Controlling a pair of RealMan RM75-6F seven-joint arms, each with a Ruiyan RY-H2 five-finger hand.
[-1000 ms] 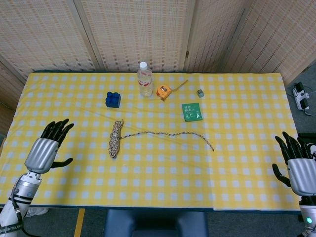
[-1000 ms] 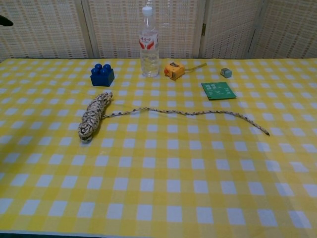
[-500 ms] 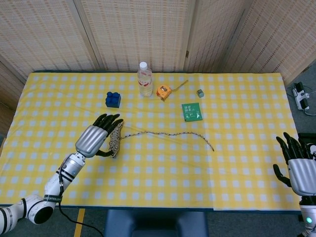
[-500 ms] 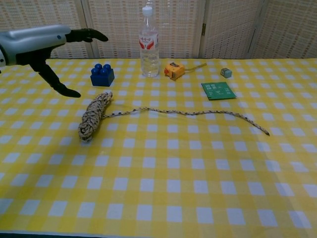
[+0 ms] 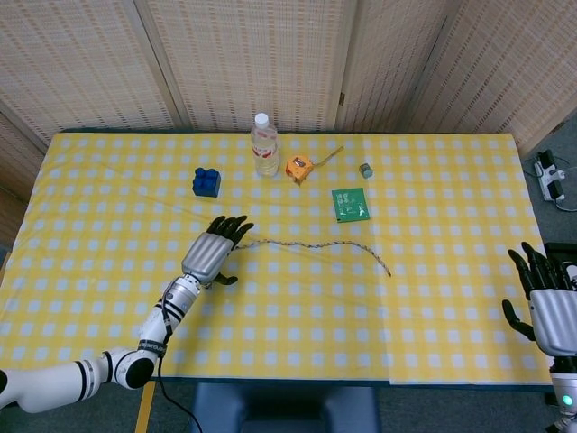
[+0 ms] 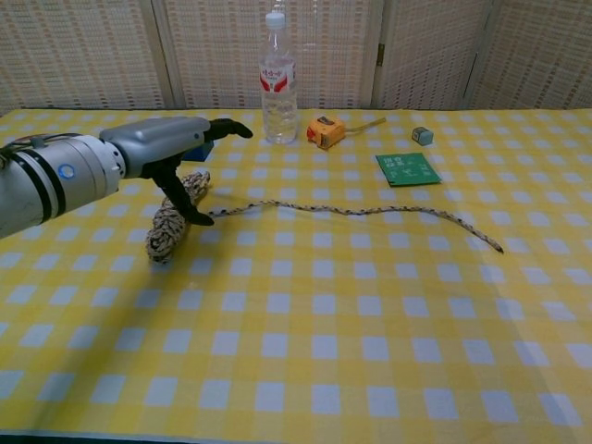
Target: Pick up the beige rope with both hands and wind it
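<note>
Left hand [image 5: 214,252] over the wound bundle of the rope [image 6: 171,220], fingers spread, thumb down beside the coil; gripping nothing that shows. Rope's loose tail runs right across mid-table, end free. Right hand [image 5: 546,302] at the table's right edge, fingers apart, holding nothing. Bare tablecloth [image 5: 297,325] in front of the rope; bottle [image 5: 264,145], blue block [image 5: 206,181], tape measure [image 5: 299,169], green card [image 5: 350,204] behind it.

A staged test space, more lab than home: a table under a yellow-and-white checked cloth [image 5: 451,307] stands against woven beige folding screens [image 5: 243,54], and at the far right, on grey floor, a white power strip [image 5: 552,183] lies plugged in.
</note>
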